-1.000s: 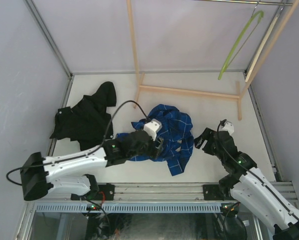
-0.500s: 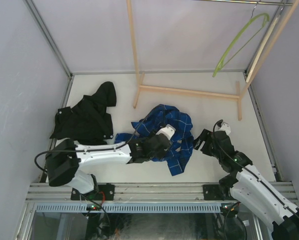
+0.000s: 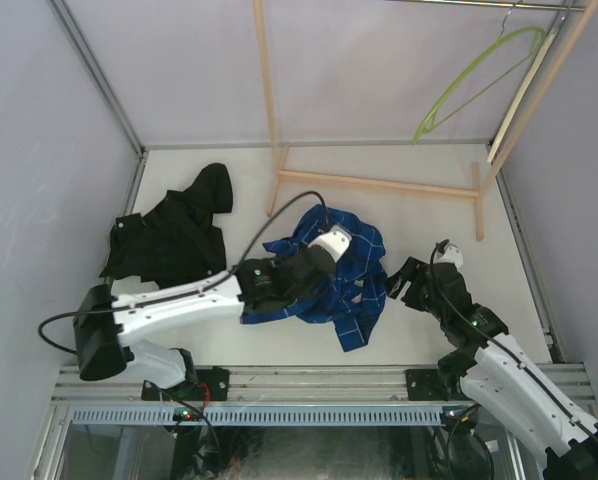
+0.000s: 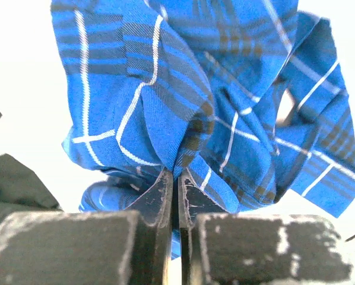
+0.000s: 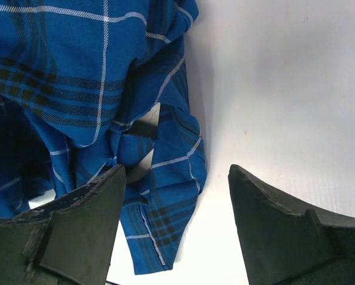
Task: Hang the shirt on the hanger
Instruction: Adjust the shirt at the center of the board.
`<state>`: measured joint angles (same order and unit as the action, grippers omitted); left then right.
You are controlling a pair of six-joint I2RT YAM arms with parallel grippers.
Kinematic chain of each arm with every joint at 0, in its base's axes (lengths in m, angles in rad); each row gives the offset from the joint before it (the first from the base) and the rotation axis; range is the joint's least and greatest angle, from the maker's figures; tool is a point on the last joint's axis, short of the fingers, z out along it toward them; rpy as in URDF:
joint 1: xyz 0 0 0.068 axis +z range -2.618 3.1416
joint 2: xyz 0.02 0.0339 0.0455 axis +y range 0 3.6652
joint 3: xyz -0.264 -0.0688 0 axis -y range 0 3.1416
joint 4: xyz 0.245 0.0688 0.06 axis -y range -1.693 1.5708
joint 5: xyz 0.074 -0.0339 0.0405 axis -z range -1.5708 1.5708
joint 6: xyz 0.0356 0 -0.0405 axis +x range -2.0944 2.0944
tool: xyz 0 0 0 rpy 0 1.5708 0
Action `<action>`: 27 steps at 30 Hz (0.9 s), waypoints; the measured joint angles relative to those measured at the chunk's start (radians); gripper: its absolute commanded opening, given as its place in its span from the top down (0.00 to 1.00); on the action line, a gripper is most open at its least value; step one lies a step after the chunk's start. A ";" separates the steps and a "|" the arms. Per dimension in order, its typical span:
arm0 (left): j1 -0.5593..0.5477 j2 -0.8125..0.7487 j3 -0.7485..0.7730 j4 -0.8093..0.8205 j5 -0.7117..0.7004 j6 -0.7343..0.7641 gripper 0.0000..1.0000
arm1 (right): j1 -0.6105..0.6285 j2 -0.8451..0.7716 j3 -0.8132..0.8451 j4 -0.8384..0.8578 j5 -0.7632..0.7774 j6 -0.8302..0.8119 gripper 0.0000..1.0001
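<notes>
The blue plaid shirt (image 3: 357,268) lies crumpled on the white table, mid-front. My left gripper (image 3: 314,272) reaches into its left side. In the left wrist view that gripper (image 4: 178,175) is shut on a raised fold of the shirt (image 4: 165,77), and the cloth bunches up over the fingers. My right gripper (image 3: 407,284) stands open just right of the shirt, low over the table. In its wrist view the right gripper (image 5: 177,169) frames the end of a shirt sleeve without touching it. The lime-green hanger (image 3: 474,75) hangs tilted from the rail at the top right.
A black garment (image 3: 174,235) lies at the left of the table, its edge also in the left wrist view (image 4: 5,184). A wooden rack frame (image 3: 379,183) stands at the back, with a metal rail (image 3: 479,5) above. Purple walls close in both sides.
My left gripper has shut on a fold of the shirt and bunched the cloth. The hanger's lower end has swung left. The right arm has barely moved.
</notes>
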<state>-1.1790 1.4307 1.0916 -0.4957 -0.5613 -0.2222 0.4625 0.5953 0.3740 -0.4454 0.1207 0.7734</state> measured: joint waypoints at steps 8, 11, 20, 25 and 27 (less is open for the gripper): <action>0.158 -0.150 0.269 -0.101 0.115 0.125 1.00 | -0.003 -0.049 0.000 -0.002 0.010 -0.003 0.31; 0.261 -0.189 0.348 -0.126 0.179 0.146 1.00 | -0.003 -0.063 0.000 -0.002 0.008 -0.010 0.30; 0.437 -0.196 0.644 -0.203 0.440 0.155 1.00 | -0.003 -0.167 0.000 0.001 -0.033 -0.058 0.29; 0.484 -0.177 0.724 -0.188 0.555 0.109 1.00 | -0.003 -0.245 -0.010 0.026 -0.099 -0.102 0.29; 0.495 -0.155 0.750 -0.187 0.593 0.089 1.00 | -0.003 -0.272 -0.015 0.039 -0.129 -0.124 0.29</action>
<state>-0.6842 1.2758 1.8412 -0.6827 0.0315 -0.1329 0.4595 0.3229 0.3588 -0.4068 -0.0082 0.6491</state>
